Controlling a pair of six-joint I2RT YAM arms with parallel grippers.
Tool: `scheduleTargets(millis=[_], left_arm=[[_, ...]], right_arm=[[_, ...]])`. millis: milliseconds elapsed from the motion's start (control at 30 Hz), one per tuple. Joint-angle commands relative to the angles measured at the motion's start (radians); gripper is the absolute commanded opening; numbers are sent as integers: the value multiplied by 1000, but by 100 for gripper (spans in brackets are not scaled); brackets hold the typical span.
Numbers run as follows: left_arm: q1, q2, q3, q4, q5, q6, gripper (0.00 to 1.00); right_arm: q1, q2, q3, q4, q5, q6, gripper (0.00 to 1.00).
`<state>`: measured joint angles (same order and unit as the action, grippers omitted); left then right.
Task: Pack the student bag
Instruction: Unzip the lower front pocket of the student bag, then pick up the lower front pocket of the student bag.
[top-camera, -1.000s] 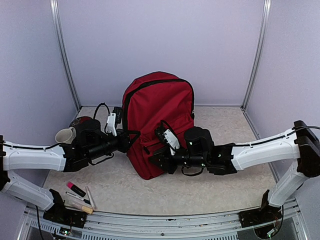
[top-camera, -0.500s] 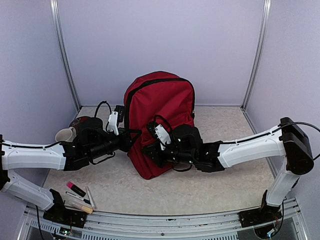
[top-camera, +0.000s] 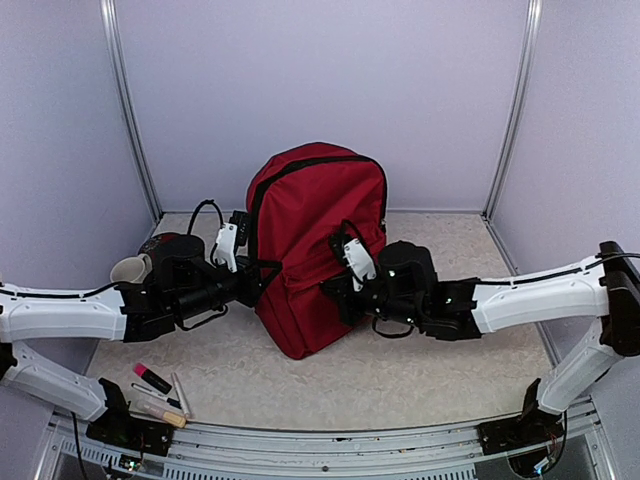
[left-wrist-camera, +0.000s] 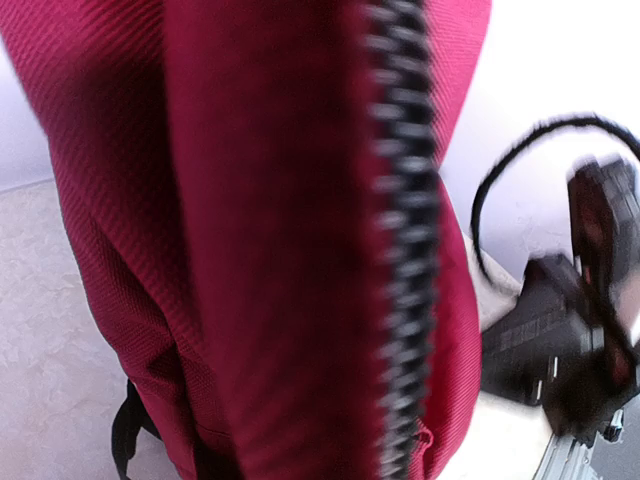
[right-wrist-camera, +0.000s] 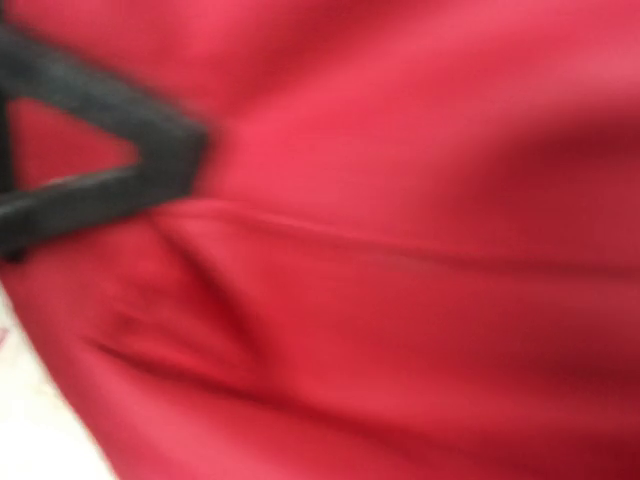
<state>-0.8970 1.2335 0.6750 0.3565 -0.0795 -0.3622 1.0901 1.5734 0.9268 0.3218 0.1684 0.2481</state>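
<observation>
The student bag (top-camera: 315, 225) is a dark red backpack with black zippers, standing upright at the table's middle. My left gripper (top-camera: 258, 276) is at the bag's left edge. In the left wrist view a pinched fold of red fabric (left-wrist-camera: 270, 250) with a black zipper (left-wrist-camera: 405, 260) runs down to where the jaws stand, and the fingers are hidden. My right gripper (top-camera: 336, 290) is pressed against the bag's lower right front. The right wrist view shows only blurred red fabric (right-wrist-camera: 400, 300) and a black gripper finger.
A beige cup (top-camera: 128, 268) and a dark round object (top-camera: 160, 243) sit behind my left arm. A pink marker (top-camera: 152, 378), a pen (top-camera: 181, 395) and a wooden stick (top-camera: 165, 413) lie at the near left. Enclosure walls stand all round.
My right gripper swung left across the bag's front, then back right to the bag's lower right. The left arm has not moved. The bag stays upright.
</observation>
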Motion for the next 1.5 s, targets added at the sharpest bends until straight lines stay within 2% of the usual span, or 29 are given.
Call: scheduleTargets(millis=[0,200,267,333,467,500,533,567,633,667,767,867,933,1033,1133,1300,1467], left_arm=[[-11,-65,37,-19,-19,87,0],[-1,-95,31,-54,-43,114,0],[0,-104,27,-56,-49,116,0],[2,-111,23,-55,-54,118,0],[4,-102,23,-50,-43,124,0],[4,-98,26,-50,-40,127,0],[4,-94,29,-49,-36,132,0],[4,-92,32,-48,-30,139,0],[4,-91,37,-46,-21,158,0],[4,-90,39,-43,-17,169,0],[4,-97,40,-31,-24,196,0],[5,-98,45,-24,-19,217,0],[4,-94,52,-27,-11,228,0],[4,-93,55,-20,-14,237,0],[4,-89,64,-16,-19,243,0],[4,-77,92,-30,-32,264,0],[3,-72,99,-31,-24,260,0]], right_arm=[[-160,-167,-82,-162,25,-5,0],[-549,-266,-149,-295,-137,-43,0],[-644,-277,-141,-325,-197,-44,0],[-684,-290,-130,-337,-251,-55,0],[-688,-304,-65,-396,-432,-145,0],[-688,-314,-47,-421,-465,-163,7],[-688,-331,-32,-443,-495,-188,27],[-688,-351,-16,-461,-526,-215,55],[-688,-397,4,-489,-623,-264,96],[-689,-415,16,-500,-666,-283,100],[-688,-441,72,-539,-839,-352,98],[-675,-453,63,-467,-929,-326,81],[-628,-460,21,-382,-948,-336,77],[-499,-440,8,-377,-853,-472,82],[-401,-373,70,-521,-764,-657,83],[-374,-267,112,-586,-688,-809,82],[-372,-185,159,-619,-612,-889,80]])
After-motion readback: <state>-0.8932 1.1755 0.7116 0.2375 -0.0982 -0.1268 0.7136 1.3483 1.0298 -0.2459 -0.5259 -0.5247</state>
